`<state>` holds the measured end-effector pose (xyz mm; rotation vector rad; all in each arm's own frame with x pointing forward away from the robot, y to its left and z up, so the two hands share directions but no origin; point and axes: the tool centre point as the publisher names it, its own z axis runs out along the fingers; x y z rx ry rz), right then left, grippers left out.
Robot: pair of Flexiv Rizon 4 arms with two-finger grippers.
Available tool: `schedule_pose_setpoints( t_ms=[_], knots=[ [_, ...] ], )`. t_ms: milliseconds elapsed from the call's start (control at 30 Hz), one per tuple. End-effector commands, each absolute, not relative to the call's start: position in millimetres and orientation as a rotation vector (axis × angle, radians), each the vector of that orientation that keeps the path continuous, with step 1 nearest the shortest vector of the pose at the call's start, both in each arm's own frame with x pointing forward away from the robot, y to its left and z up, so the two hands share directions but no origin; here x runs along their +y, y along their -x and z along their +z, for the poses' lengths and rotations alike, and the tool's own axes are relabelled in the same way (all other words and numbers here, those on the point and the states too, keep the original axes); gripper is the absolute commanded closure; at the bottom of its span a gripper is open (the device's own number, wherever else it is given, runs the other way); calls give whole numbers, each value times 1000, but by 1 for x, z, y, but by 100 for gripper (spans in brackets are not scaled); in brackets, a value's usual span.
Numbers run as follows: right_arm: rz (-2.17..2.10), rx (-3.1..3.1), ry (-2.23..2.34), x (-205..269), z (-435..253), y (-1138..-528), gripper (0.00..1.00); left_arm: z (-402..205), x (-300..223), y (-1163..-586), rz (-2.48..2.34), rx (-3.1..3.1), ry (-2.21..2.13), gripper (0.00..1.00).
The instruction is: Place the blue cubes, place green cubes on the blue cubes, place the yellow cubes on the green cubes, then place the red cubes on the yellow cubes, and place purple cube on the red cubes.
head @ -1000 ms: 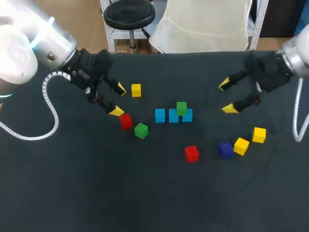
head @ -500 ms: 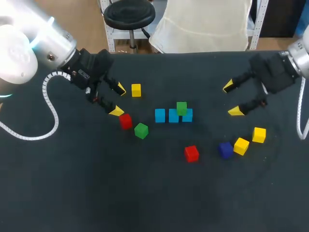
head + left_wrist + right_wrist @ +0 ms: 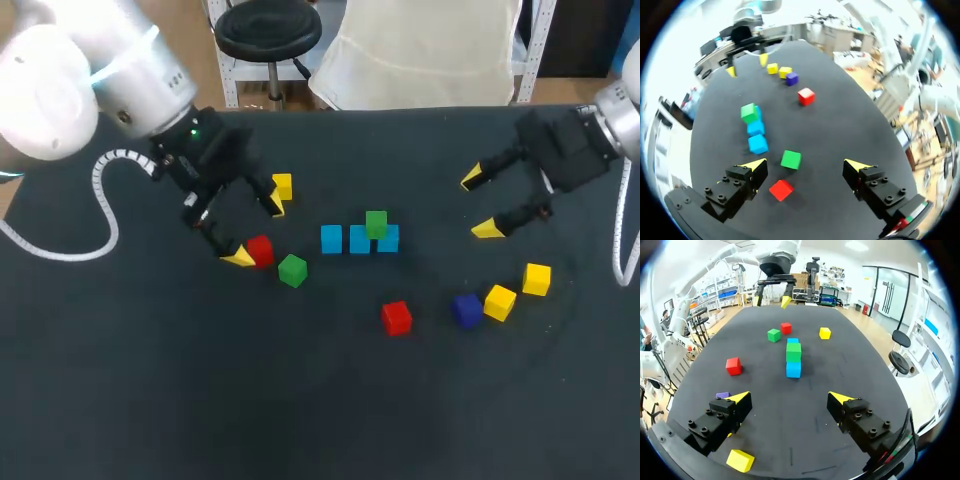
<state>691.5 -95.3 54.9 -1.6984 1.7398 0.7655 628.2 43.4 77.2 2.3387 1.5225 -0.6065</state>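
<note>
On the dark surface (image 3: 150, 400), the left fingers (image 3: 240, 258) spread wide and empty well above and to one side of a red cube (image 3: 260, 250), apparently not touching it, near a loose green cube (image 3: 292, 270), the right fingers (image 3: 487, 229) hang open and empty, and the left-to-right blue cube row (image 3: 331, 238) bears a stacked green cube (image 3: 376, 222) toward its right end.
</note>
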Motion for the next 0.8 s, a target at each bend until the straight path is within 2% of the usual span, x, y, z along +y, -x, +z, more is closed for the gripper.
schedule_pose_setpoints(
  t_ms=[33,800],
  knots=[
    [769,1737,1699,-95,54,-693,0,79,38,-631,-391,1208,-2770,0],
    [769,1737,1699,-95,54,-693,0,63,41,-636,-368,1360,-2679,0]
  ],
)
